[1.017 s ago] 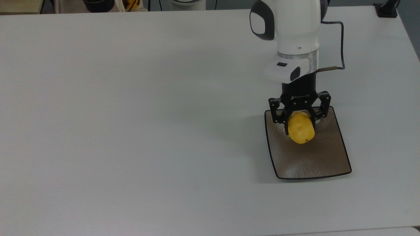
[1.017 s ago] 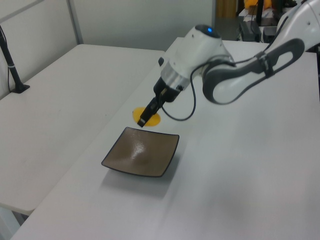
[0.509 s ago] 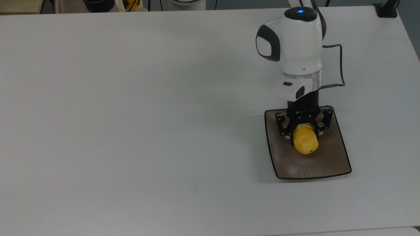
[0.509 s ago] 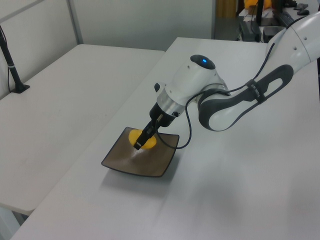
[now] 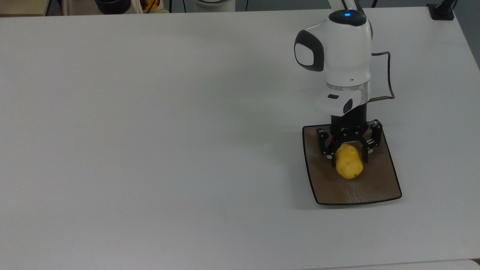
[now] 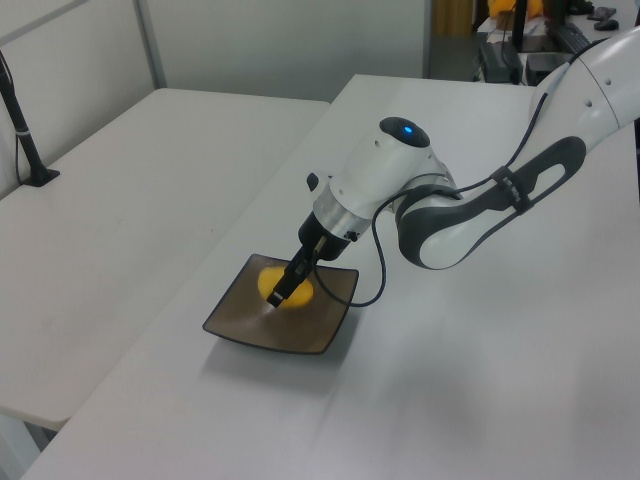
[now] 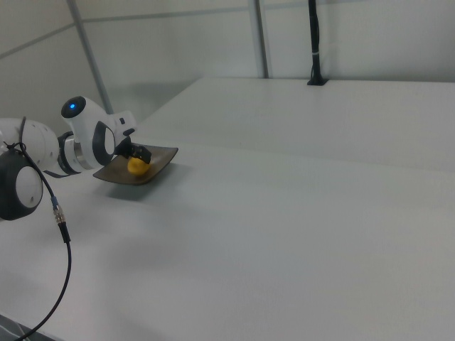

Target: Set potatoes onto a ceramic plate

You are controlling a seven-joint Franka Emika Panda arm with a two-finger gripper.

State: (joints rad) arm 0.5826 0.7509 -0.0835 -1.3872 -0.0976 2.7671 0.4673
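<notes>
The yellow potato (image 5: 349, 167) lies on the square brown ceramic plate (image 5: 375, 187) near its middle, dark spot toward the top view's bottom. My gripper (image 5: 348, 160) points down over the plate and straddles the potato's upper end. It is open, the fingers a little wider than the potato. In the left view the potato (image 6: 303, 294) shows yellow behind the black fingers (image 6: 283, 290) on the plate (image 6: 250, 325). The right view has the potato (image 7: 136, 167) on the plate (image 7: 162, 154) under the gripper (image 7: 139, 158).
The plate sits near the top view's right side on a wide white table (image 5: 150, 131). A black cable (image 5: 390, 71) loops beside the wrist. A black post (image 6: 25, 130) stands on the neighbouring table. Dark items (image 5: 112, 3) lie beyond the far edge.
The gripper came down from above the plate's far edge with the potato to the plate's middle. The fingers have since spread slightly and the potato rests on the plate.
</notes>
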